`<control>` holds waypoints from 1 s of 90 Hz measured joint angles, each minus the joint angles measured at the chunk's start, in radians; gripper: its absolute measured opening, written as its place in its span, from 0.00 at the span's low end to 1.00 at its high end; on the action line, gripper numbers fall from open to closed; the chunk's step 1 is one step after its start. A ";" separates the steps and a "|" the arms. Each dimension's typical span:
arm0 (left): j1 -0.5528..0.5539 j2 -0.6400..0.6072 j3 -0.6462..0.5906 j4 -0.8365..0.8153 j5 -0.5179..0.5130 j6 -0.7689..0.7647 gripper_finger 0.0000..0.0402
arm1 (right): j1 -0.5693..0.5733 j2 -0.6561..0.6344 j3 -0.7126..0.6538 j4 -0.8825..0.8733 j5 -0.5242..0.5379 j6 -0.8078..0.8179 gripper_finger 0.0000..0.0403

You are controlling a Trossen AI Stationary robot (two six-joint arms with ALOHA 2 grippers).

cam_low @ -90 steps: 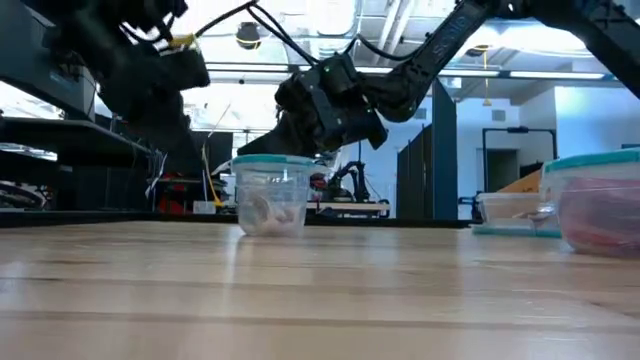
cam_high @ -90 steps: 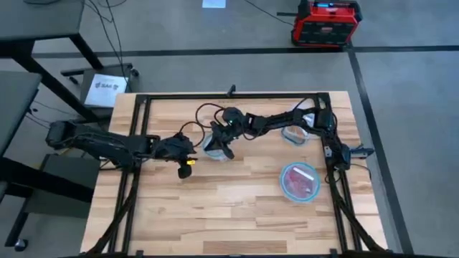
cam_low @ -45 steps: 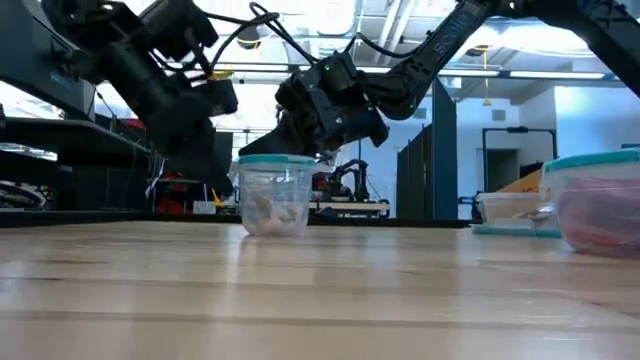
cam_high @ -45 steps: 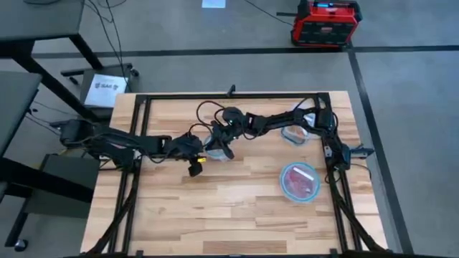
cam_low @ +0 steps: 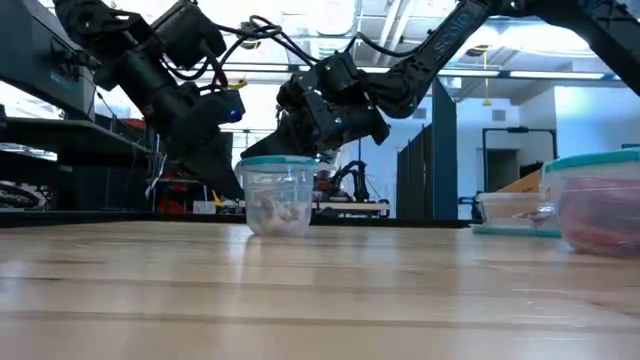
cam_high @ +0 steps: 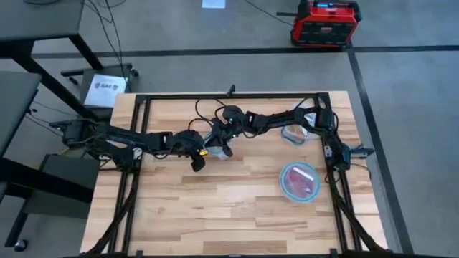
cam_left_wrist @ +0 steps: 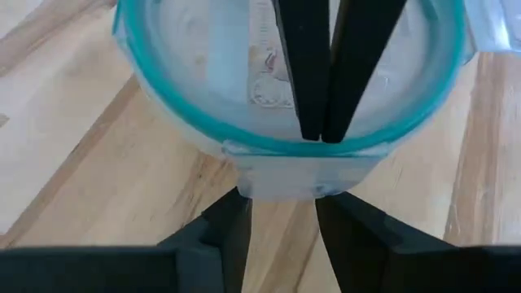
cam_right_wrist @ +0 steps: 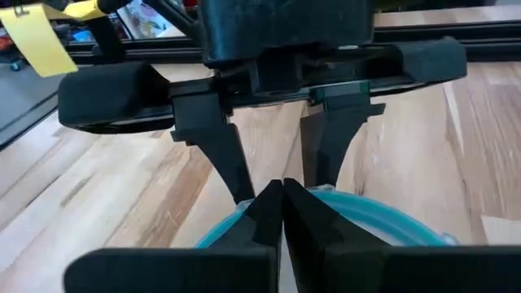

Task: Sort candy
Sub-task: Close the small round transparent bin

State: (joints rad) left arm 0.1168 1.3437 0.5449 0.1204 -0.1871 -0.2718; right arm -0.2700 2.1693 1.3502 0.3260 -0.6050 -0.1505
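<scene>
From the left, I see my left gripper (cam_high: 199,159) reaching across the bench (cam_high: 215,208) to the near side of a small clear tub (cam_low: 277,195) with a teal rim; its fingers (cam_left_wrist: 232,232) stand apart by a narrow gap just beside the tub's wall tab and hold nothing. Inside the tub lie a few pale-wrapped pieces of candy (cam_low: 275,212), one pale wrapper showing through the rim in the left wrist view (cam_left_wrist: 264,81). My right gripper (cam_high: 222,136) hangs over the same tub from the far side, its fingers (cam_right_wrist: 269,213) pressed together, tips over the tub's mouth, with nothing between them that I can see. Farther right sits a shallow clear tub (cam_high: 295,133), and nearest the right edge a round tub (cam_high: 299,181) with reddish candy (cam_high: 300,183) inside.
</scene>
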 joint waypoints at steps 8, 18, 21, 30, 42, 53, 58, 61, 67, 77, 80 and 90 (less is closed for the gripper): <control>0.005 0.000 0.000 0.006 0.001 0.000 0.31 | 0.006 0.015 0.000 0.009 0.007 0.005 0.00; 0.022 0.018 0.000 0.025 0.000 0.013 0.31 | 0.014 0.042 0.001 0.037 0.006 0.032 0.00; 0.027 0.029 0.004 0.031 0.003 0.016 0.31 | 0.017 0.047 0.002 0.052 0.006 0.032 0.00; 0.036 0.073 0.012 0.051 0.020 0.022 0.31 | 0.021 0.049 0.001 0.070 0.011 0.044 0.00; 0.027 0.089 0.048 -0.015 0.033 0.028 0.31 | 0.022 0.042 0.000 0.068 0.015 0.058 0.00; 0.008 0.051 0.072 -0.150 0.037 0.057 0.31 | 0.022 0.024 -0.001 0.067 0.005 0.070 0.00; 0.001 0.026 0.083 -0.209 0.042 0.071 0.31 | 0.022 0.015 -0.002 0.064 0.004 0.072 0.00; -0.004 0.009 0.088 -0.234 0.044 0.077 0.31 | 0.022 0.009 -0.002 0.061 0.005 0.075 0.00; -0.011 -0.030 0.094 -0.280 0.047 0.086 0.31 | 0.021 -0.009 -0.005 0.044 0.006 0.076 0.00; -0.019 -0.092 0.098 -0.321 0.048 0.092 0.31 | 0.022 -0.040 -0.006 0.014 0.033 0.074 0.00; -0.020 -0.111 0.098 -0.332 0.048 0.093 0.31 | 0.024 -0.051 -0.007 0.000 0.044 0.069 0.00; -0.021 -0.166 0.098 -0.367 0.049 0.103 0.31 | 0.026 -0.095 -0.007 -0.056 0.070 0.051 0.00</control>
State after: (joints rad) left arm 0.0963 1.1773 0.6426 -0.2464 -0.1379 -0.1686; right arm -0.2436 2.0741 1.3430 0.2701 -0.5350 -0.0995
